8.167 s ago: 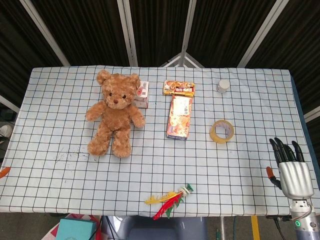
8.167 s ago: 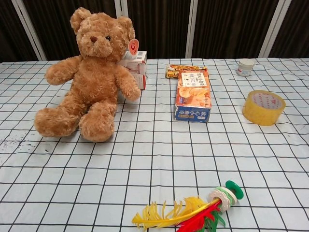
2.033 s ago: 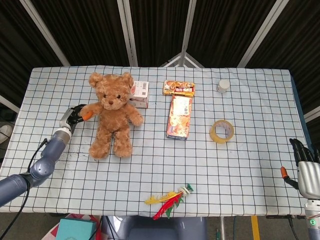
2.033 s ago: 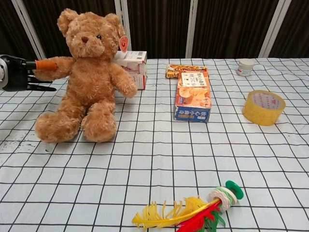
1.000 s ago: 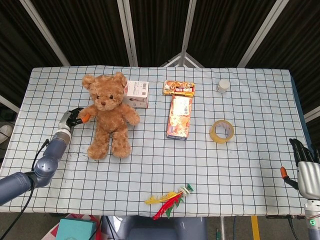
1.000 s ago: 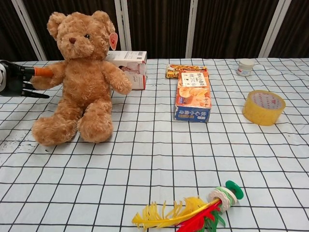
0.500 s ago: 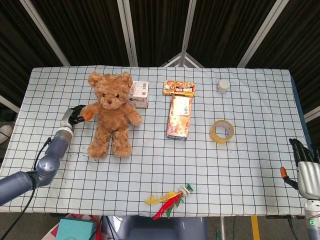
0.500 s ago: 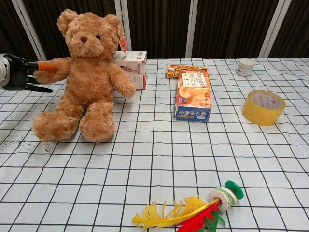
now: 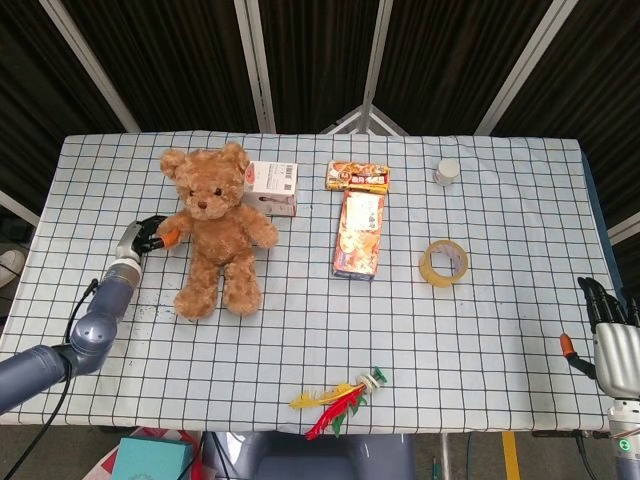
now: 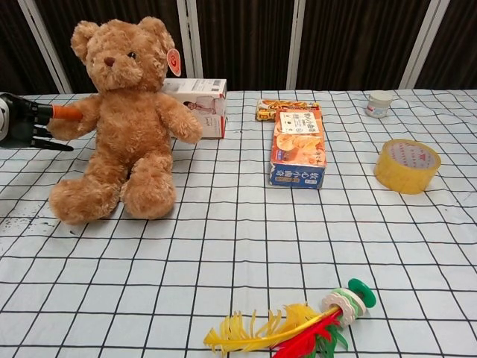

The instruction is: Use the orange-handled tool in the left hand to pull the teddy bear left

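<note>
The brown teddy bear sits upright on the checked tablecloth at the left, leaning back toward a white box. My left hand is just left of the bear and grips the bear's arm. The thumb's orange end touches the bear's arm on that side; the other fingers are behind the arm. My right hand hangs off the table's right edge, fingers apart and holding nothing.
A white box stands behind the bear. Two snack boxes lie mid-table, a tape roll and a small white jar to the right. A feather toy lies near the front edge.
Over the last half second the bear and my left hand have shifted left again, uncovering more of the white box. The right hand has not moved.
</note>
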### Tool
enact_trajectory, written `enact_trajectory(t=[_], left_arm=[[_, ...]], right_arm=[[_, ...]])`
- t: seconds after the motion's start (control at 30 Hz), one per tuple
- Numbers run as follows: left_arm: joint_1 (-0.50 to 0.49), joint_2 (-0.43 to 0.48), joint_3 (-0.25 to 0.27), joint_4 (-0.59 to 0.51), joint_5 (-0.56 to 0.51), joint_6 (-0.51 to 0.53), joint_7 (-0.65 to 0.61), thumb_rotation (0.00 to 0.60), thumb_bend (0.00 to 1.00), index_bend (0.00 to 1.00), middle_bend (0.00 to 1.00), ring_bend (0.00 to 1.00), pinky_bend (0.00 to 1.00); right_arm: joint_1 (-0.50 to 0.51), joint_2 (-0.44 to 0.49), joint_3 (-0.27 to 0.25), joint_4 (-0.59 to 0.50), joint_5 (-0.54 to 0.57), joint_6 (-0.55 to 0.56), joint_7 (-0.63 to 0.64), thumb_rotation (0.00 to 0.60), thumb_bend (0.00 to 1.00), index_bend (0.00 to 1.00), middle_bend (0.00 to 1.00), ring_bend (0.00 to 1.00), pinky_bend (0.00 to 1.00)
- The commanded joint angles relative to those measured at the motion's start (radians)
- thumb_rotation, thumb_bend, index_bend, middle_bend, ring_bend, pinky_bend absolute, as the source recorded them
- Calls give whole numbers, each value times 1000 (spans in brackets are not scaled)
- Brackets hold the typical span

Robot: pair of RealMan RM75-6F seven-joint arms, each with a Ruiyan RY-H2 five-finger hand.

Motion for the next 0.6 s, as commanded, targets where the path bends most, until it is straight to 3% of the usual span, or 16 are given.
enact_trajectory(t=[0.03,0.6], left_arm=[[1,10,-14,-14,8,2,0,600,559,469,420,45,161],[15,9,-17,-24,9,-12,10,600,502,402,375,40,161]], right_arm=[[0,0,-1,0,-1,0,-2,600,367,31,116,193,62],[-1,0,-1,0,-3,2,-1,600,367,31,116,193,62]])
